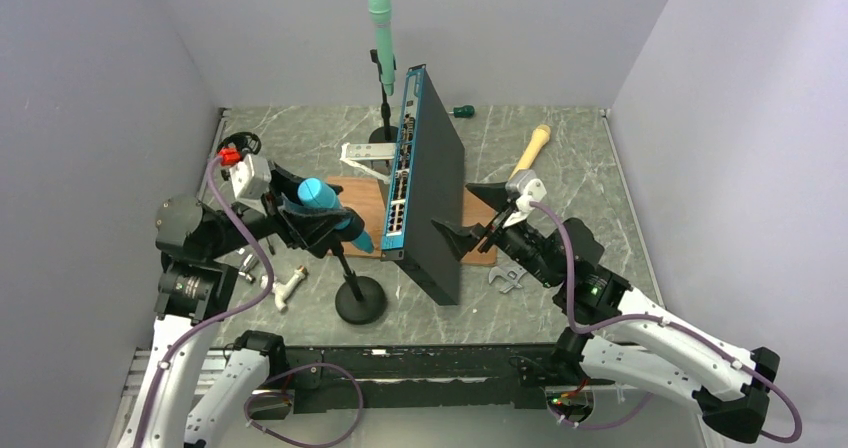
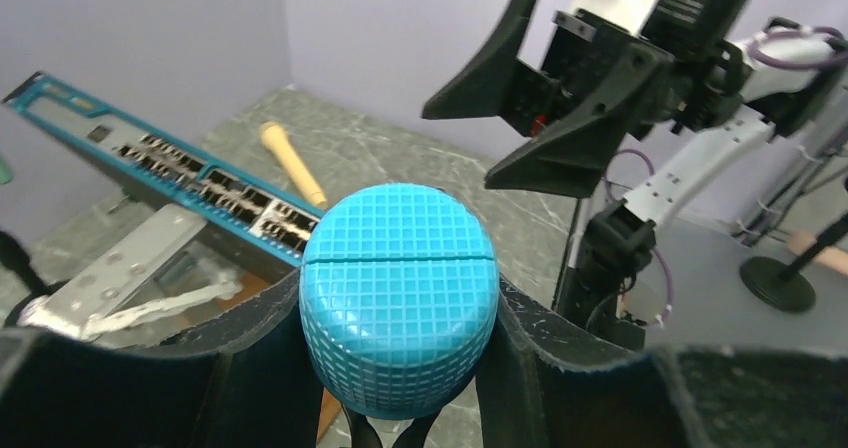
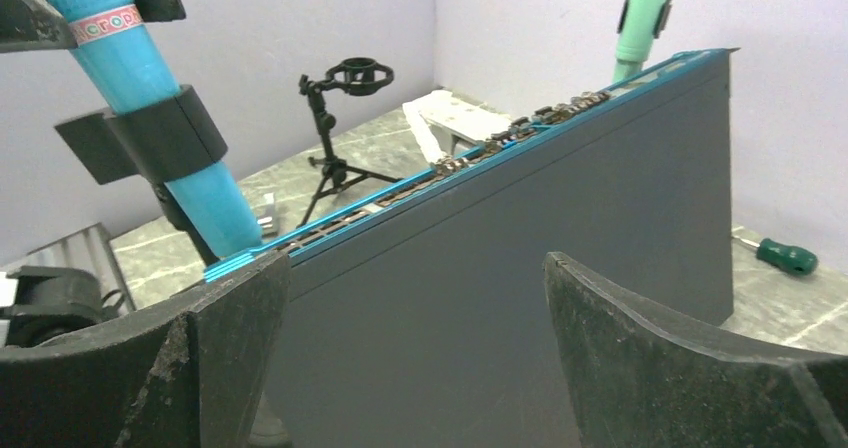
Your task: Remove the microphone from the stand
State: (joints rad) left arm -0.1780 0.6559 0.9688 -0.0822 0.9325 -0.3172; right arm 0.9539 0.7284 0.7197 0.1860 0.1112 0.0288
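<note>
Blue microphone [image 1: 322, 196] tilted, body seated in clip of stand [image 1: 360, 299], near-left on surface [image 1: 570, 168], just left of network switch [image 1: 432, 198] standing on edge. Left end effector [image 1: 318, 211] closed part-way on microphone's head, fingers touching both sides. Right end effector [image 1: 451, 205] spread wide, empty, facing switch. Step: grip made, microphone not yet out. Next: open left end effector, leaving microphone in clip; light stand may lift or tip.

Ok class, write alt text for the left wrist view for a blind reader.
Close up, the left gripper clamps a blue microphone. Behind it, the right gripper hangs open, with a network switch at the picture's left.
</note>
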